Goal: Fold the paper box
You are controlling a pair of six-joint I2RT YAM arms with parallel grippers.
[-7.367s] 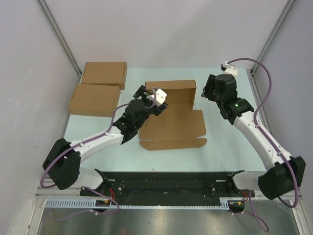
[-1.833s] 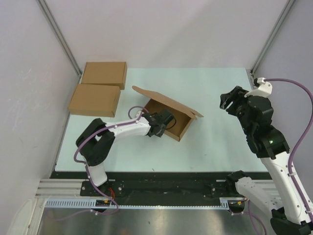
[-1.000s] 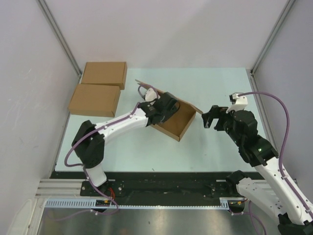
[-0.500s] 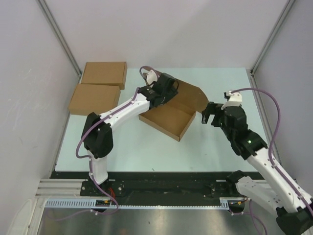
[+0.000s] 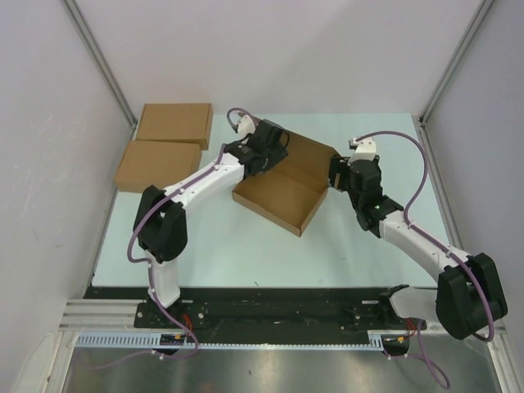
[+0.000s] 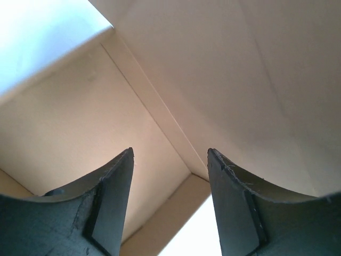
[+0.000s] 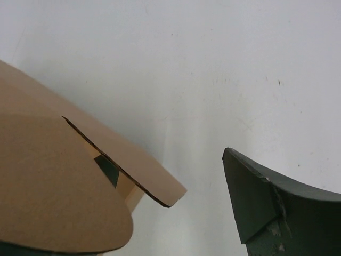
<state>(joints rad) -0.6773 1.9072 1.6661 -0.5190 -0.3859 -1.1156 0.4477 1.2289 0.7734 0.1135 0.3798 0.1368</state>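
Note:
The paper box (image 5: 277, 201) lies at mid-table as a shallow open tray, its lid (image 5: 309, 158) raised at the far side. My left gripper (image 5: 270, 152) is open over the tray's back left, at the fold of the lid. In the left wrist view its fingers (image 6: 114, 202) straddle the inner corner of the box (image 6: 80, 122) with nothing between them. My right gripper (image 5: 337, 175) is open at the lid's right corner. There one dark finger (image 7: 261, 202) shows, and a lid flap (image 7: 58, 186) with a tab (image 7: 136, 165) covers the other.
Two made-up brown flat boxes (image 5: 173, 123) (image 5: 159, 166) lie at the back left, by the left wall. Metal frame posts (image 5: 100, 59) rise at both back corners. The pale table (image 5: 368, 237) is bare to the right of the box.
The left gripper moved back and the lid, nearly upright a second ago, now leans back. The right arm swung left to the lid's right corner.

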